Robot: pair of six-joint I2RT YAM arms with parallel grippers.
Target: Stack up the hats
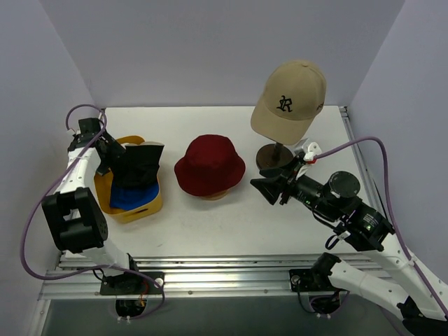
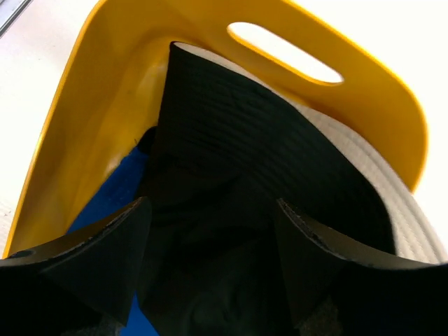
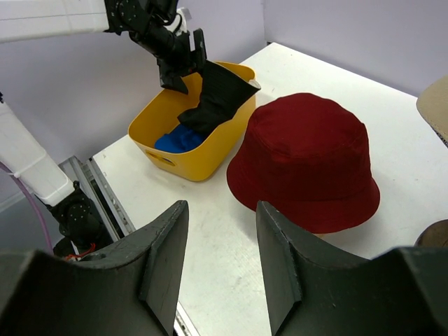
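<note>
The black bucket hat (image 1: 144, 165) stands crumpled in the yellow tray (image 1: 155, 203), draped over the bright blue cap (image 1: 131, 198). My left gripper (image 1: 112, 157) is at the black hat's left top edge. In the left wrist view its jaws (image 2: 210, 231) stand wide apart, with black fabric (image 2: 231, 140) lying between and beyond them. The dark red bucket hat (image 1: 210, 166) rests brim-down at the table's middle. The tan cap (image 1: 290, 94) sits high on the wooden stand (image 1: 274, 155). My right gripper (image 1: 266, 187) hovers open and empty, right of the red hat (image 3: 308, 154).
The tray (image 3: 203, 164) sits near the table's left edge, close to the left wall. The stand's round base is just behind my right gripper (image 3: 220, 238). Bare white table lies in front of the red hat and the tray.
</note>
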